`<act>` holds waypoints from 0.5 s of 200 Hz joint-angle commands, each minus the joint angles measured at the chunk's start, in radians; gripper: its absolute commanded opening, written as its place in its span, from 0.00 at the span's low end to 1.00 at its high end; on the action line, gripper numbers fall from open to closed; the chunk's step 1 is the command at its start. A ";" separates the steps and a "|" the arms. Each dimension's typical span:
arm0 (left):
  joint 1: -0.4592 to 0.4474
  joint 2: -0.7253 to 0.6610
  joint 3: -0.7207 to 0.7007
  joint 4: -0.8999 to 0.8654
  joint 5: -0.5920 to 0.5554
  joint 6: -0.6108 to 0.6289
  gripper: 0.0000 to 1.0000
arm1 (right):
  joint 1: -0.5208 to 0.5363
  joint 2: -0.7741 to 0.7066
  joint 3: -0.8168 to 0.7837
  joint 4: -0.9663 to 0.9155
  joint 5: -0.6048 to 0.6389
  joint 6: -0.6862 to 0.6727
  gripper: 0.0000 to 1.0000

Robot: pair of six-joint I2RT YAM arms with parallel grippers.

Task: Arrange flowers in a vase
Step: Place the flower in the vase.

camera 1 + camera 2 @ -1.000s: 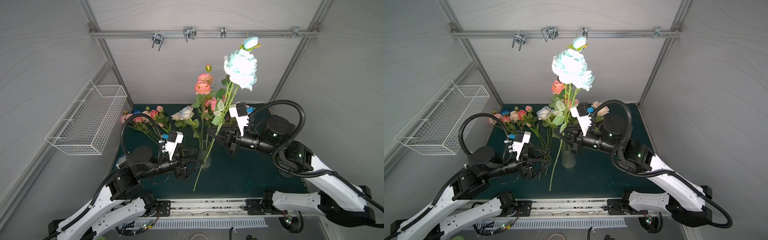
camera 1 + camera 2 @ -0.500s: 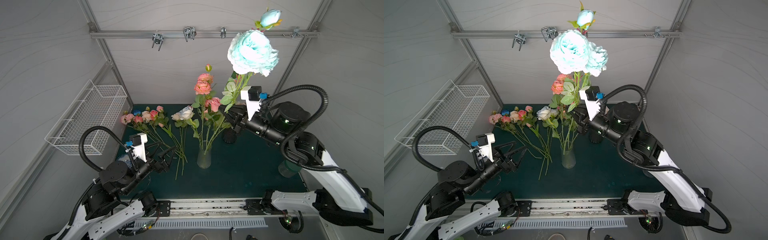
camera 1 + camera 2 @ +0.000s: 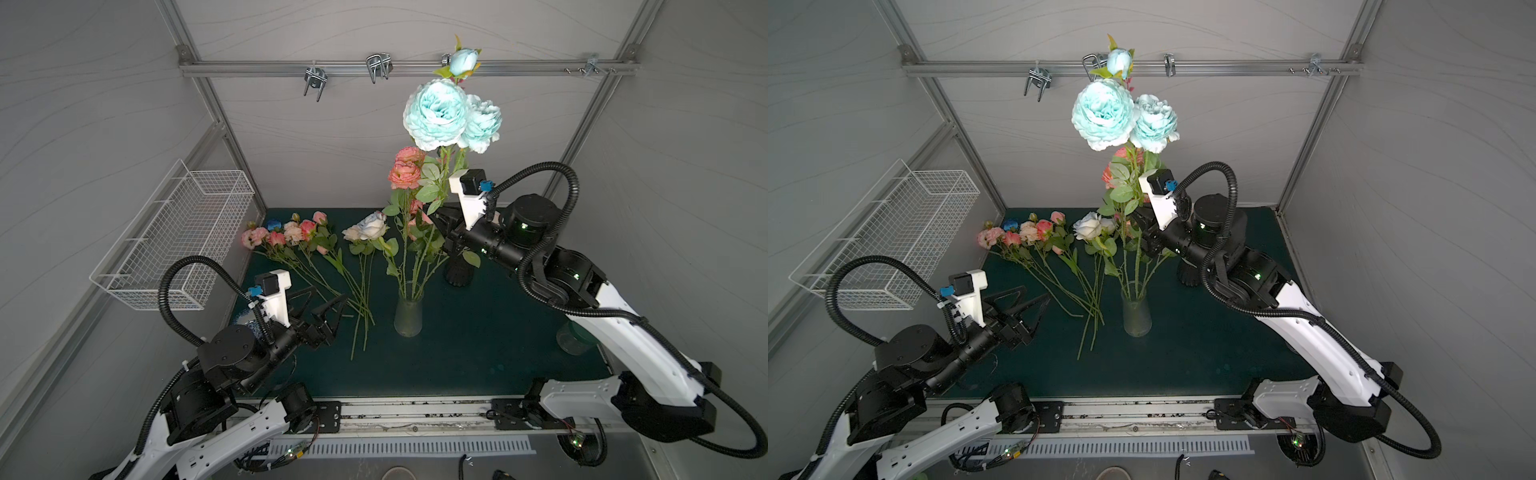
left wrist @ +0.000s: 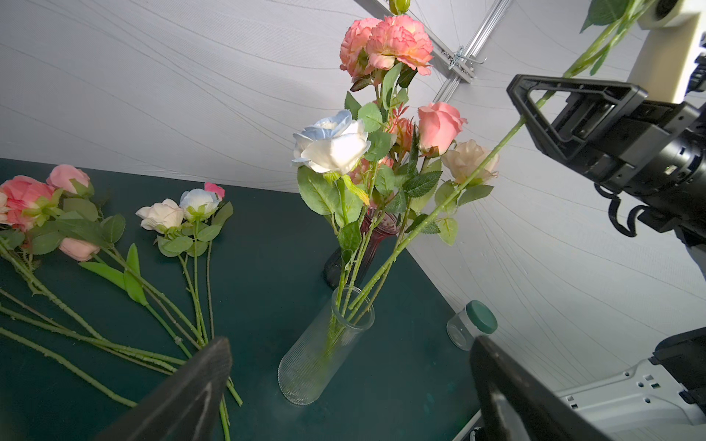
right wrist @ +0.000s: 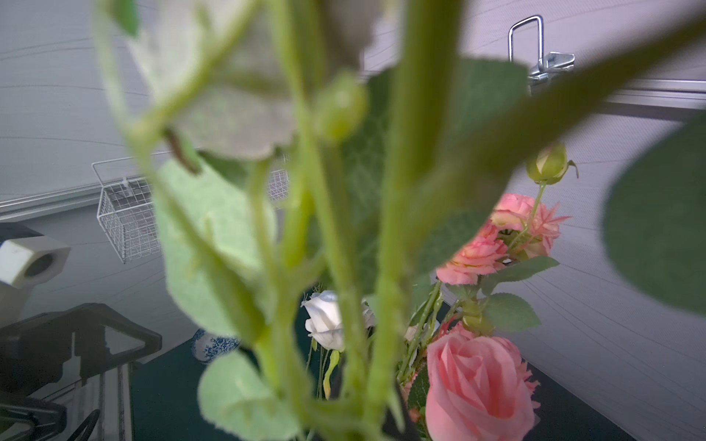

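The right gripper (image 3: pixel 437 219) is clamped on the pale blue peony (image 3: pixel 436 114) mid-stem — blooms high above it, stem foot down in the clear vase (image 3: pixel 408 316); the left gripper (image 3: pixel 329 298) gapes wide, empty — near the loose flowers (image 3: pixel 291 237) on the mat (image 3: pixel 478 332).

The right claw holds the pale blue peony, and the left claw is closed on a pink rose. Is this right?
No: the left claw is open and empty, seen in both top views. The right claw holds the pale blue peony.
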 commanded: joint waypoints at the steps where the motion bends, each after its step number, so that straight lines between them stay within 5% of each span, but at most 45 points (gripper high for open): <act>1: -0.001 -0.010 -0.004 0.015 -0.012 0.003 0.99 | -0.004 -0.021 -0.067 0.076 -0.005 0.000 0.00; 100: 0.000 -0.006 -0.019 0.005 -0.029 -0.004 0.99 | 0.084 -0.090 -0.360 0.127 0.081 0.047 0.00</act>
